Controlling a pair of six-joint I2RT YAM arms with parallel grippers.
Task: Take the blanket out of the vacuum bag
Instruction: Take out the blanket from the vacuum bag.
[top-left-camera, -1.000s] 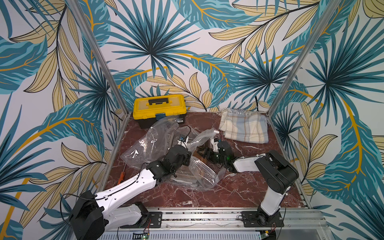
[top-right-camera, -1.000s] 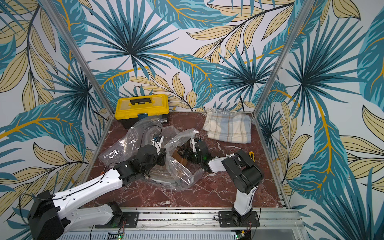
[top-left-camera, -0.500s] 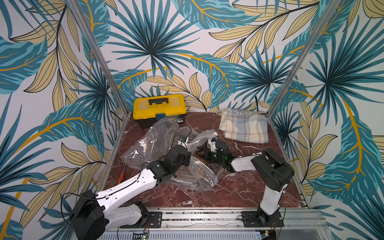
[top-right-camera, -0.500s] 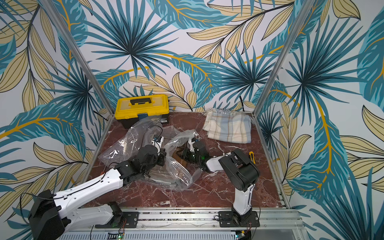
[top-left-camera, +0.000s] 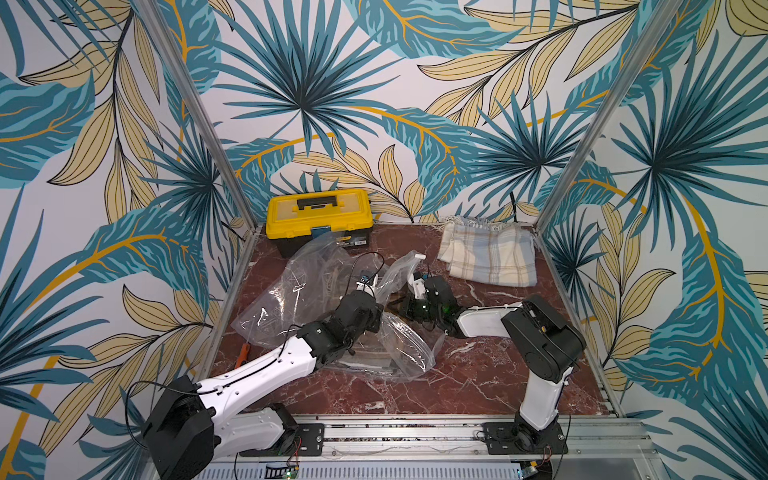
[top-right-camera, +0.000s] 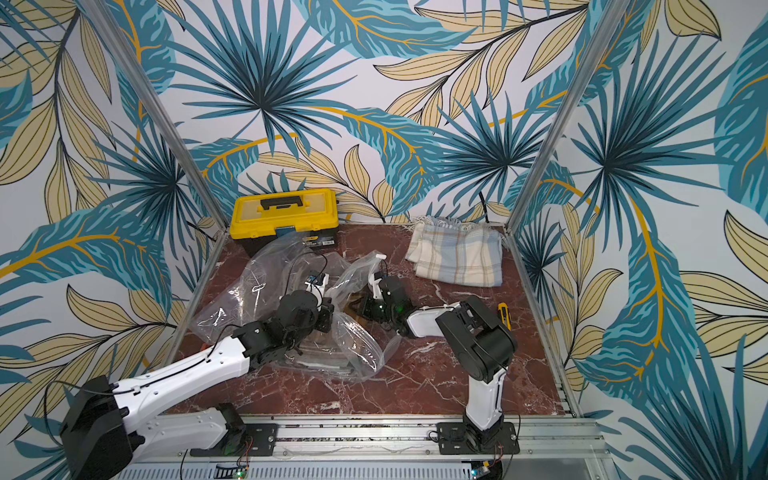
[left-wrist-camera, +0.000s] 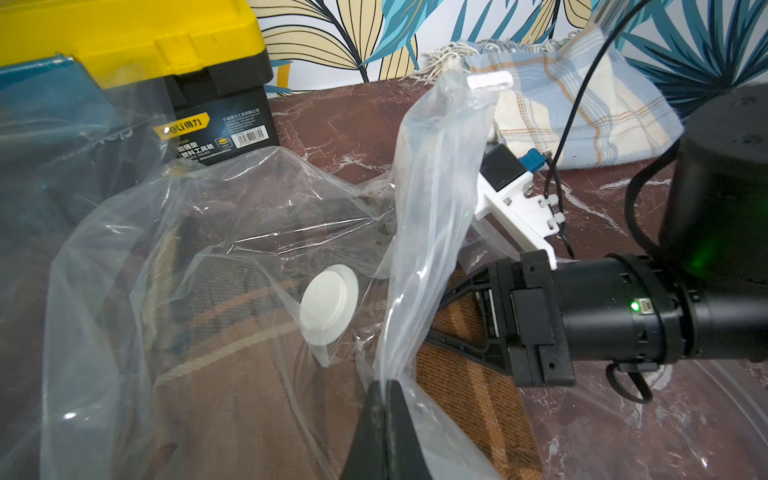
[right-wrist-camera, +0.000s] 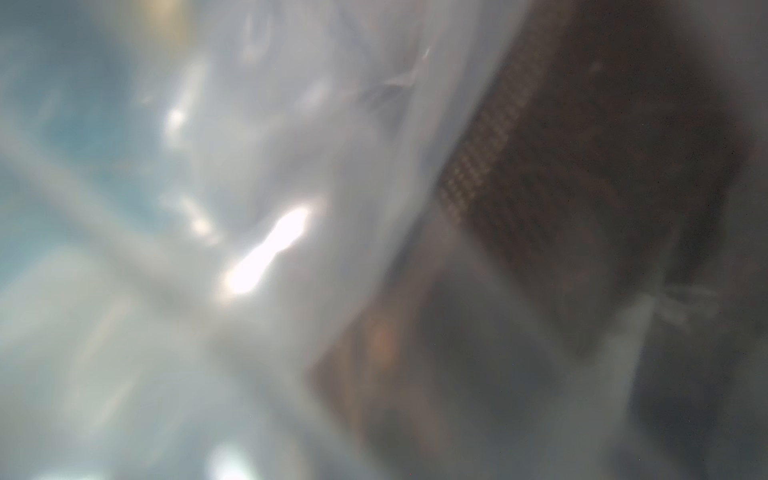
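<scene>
You have bare tabletop open across the front and right. The crumpled clear bag fills the middle and left. At the back, the yellow toolbox blocks the left corner and the folded plaid cloth the right corner.

Tropical-leaf wallpaper on 3 walls; red-brown marble floor; 2 slanting aluminium corner posts.
</scene>
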